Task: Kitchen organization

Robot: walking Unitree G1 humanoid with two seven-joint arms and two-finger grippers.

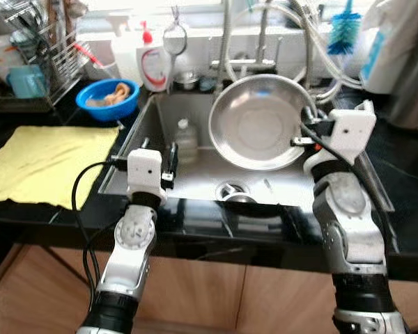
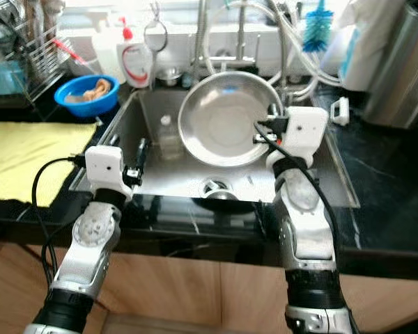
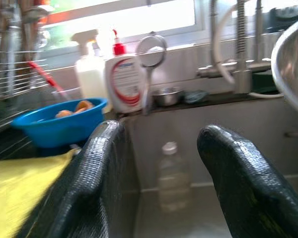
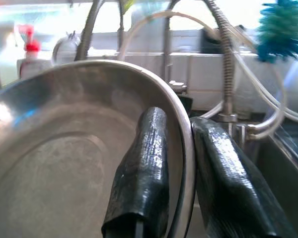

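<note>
A stainless steel bowl (image 1: 261, 122) is held tilted above the steel sink (image 1: 195, 177), its hollow turned toward the robot, by the right gripper (image 4: 181, 173), whose two black fingers are clamped on the bowl's right rim, one finger (image 4: 139, 173) lying inside the bowl and the other behind the rim; this pinch is seen plainly in the right wrist view, and in the head views it is seen beside the white wrist housing. The left gripper (image 3: 159, 178) is held over the sink's left front edge with its fingers spread apart and nothing between them. Past those fingers, in the left wrist view, a small clear bottle (image 3: 173, 173) is seen standing upright in the basin near the back wall. The drain (image 1: 235, 192) lies in the middle of the basin floor, below the bowl's lower edge. On the black countertop (image 1: 404, 174) to the left, a yellow cloth (image 1: 49, 160) is spread flat, reaching close to the sink's left edge; a blue bowl (image 1: 108, 97) holding something orange stands behind it, beside a wire dish rack (image 1: 42, 49). A white dish soap bottle with a red cap (image 1: 153, 62) and a white spray bottle (image 1: 125, 52) stand at the back left corner. The faucet (image 1: 261, 42) and its hoses rise just behind the bowl's upper rim, and a teal bottle brush (image 1: 345, 31) stands to the right.
</note>
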